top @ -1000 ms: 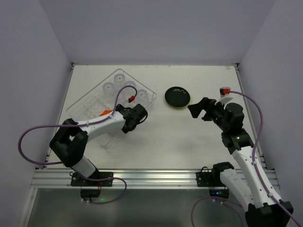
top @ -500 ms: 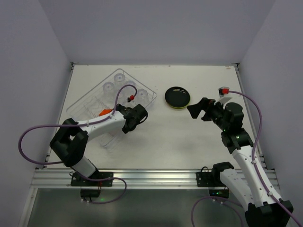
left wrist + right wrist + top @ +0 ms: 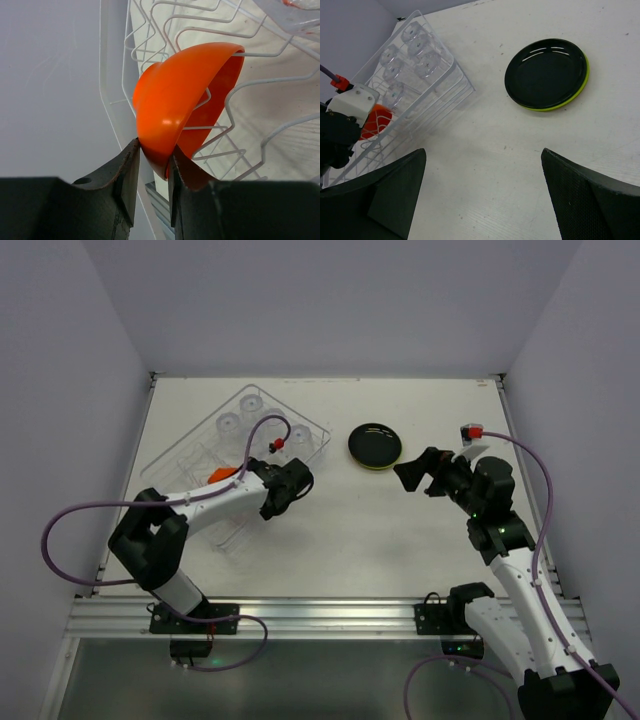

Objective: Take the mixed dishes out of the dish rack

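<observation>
Starting with the top external view: the left arm (image 3: pixel 215 497) reaches across the dish rack (image 3: pixel 200 428), which stands on the left part of the table (image 3: pixel 340 530). The orange-red bowl (image 3: pixel 222 477) shows just past the forearm, inside the rack's near half. Compared with one second ago, the left wrist and the bowl sit very slightly farther up the picture. Clear plastic cups (image 3: pixel 250 400) occupy the rack's far end, as before. The black plate (image 3: pixel 375 443) lies on the table outside the rack, between the two arms, and has not moved. The right gripper (image 3: pixel 412 470) hovers just beside this plate, shifted marginally leftward.

Left wrist view: the left gripper (image 3: pixel 154 150) is clamped on the bowl's wall near the rim, one finger on the outer face and one on the inner. The bowl is tipped on edge, with its opening toward the right and the rack's wire prongs (image 3: pixel 235 95) behind it. Whether it touches the wires cannot be told.

Right wrist view: the right gripper's fingers stand wide apart with nothing between them, only bare table below. The black plate rests stacked on the lime-green plate (image 3: pixel 547 107). The bowl shows through the rack wires at the near end.
</observation>
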You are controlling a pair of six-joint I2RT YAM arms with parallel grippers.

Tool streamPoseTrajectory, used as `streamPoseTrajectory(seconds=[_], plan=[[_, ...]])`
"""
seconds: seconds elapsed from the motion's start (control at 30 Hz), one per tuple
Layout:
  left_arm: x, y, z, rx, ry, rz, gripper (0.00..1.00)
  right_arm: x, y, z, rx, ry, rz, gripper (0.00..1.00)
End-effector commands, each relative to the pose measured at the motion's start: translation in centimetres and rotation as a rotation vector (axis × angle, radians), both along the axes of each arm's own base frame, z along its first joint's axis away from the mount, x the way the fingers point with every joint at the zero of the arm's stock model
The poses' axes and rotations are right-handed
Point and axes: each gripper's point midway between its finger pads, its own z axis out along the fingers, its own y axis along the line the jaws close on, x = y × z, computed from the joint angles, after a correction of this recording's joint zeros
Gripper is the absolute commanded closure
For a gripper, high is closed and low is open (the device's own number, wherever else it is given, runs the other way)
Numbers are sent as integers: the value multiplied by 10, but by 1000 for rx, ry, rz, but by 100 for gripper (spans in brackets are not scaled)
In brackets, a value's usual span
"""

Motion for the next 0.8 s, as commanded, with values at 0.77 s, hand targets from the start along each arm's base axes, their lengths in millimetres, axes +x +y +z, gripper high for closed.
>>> streamPoseTrajectory(seconds=[0.77], plan=[[4,4,43,109,-236,81,100,1,4,10,-2,-60,27,1]])
